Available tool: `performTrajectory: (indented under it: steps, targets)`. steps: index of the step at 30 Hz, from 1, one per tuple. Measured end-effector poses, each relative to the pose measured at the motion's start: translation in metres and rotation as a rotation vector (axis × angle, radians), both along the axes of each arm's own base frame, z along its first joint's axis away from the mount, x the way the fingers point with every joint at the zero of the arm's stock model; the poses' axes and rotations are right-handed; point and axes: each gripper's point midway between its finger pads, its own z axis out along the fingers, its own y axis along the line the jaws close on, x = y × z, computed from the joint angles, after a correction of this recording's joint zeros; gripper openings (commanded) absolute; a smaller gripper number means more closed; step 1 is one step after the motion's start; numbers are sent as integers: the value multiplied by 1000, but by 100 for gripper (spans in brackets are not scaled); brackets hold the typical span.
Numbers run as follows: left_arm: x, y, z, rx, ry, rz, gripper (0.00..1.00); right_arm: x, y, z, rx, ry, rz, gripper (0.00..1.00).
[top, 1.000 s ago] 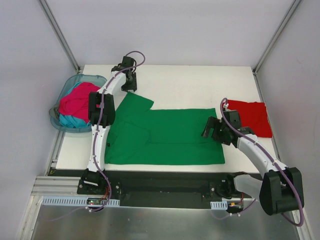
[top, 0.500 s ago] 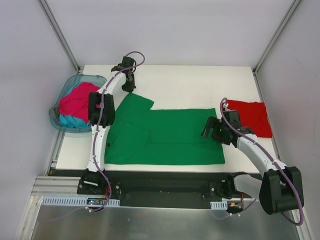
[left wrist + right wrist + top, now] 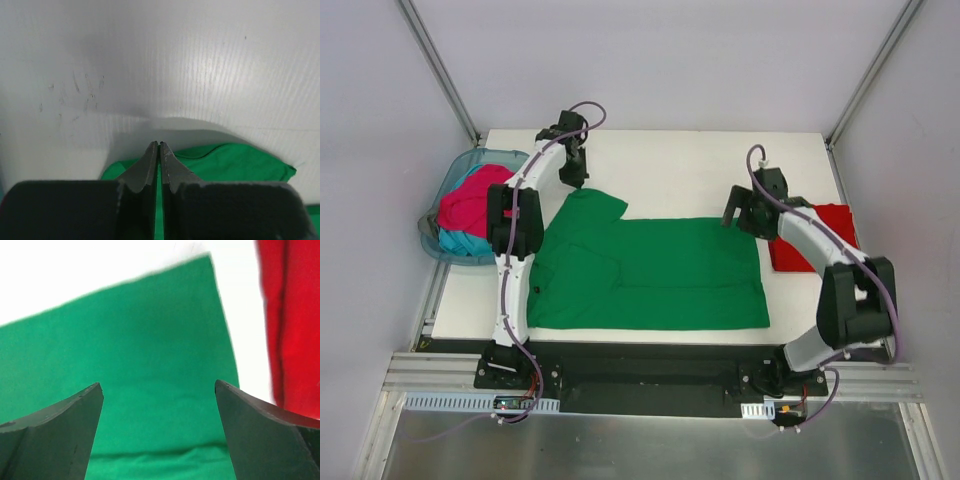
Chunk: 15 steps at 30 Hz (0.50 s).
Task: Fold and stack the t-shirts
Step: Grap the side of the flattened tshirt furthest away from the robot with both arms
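Four t-shirts: a green one (image 3: 660,275) is lying flat mid-table; a red one (image 3: 838,218) is lying folded at the right; pink (image 3: 470,205) and teal (image 3: 455,243) are sitting in the basket (image 3: 492,154) off the left edge.
Left gripper (image 3: 158,146): is hovering pressed shut at the green sleeve's far edge; whether it is pinching cloth cannot be told.
Right gripper (image 3: 159,390): is hanging wide open, holding nothing, over the green one's far right corner.
Table (image 3: 670,160): is bearing the green and red shirts.

Red t-shirt (image 3: 838,218) partly hidden by right arm (image 3: 810,235) — teal t-shirt (image 3: 450,243) mostly buried under pink t-shirt (image 3: 470,205).
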Motion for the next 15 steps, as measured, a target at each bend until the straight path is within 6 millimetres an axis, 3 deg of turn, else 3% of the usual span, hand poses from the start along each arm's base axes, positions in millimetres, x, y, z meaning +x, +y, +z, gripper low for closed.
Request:
performTrajectory:
  steps: [4,9,15]
  targets:
    - [-12,-4,11,-31,7,-11,0,48,-10,-5,-102,16,-40,99]
    - [-24,-8,14,-65,26,-11,0,91,-21,-25,-203,68,-66,89]
    - [-40,-11,10,-92,60,-12,0,102,-39,-49,-267,142,-106,72]
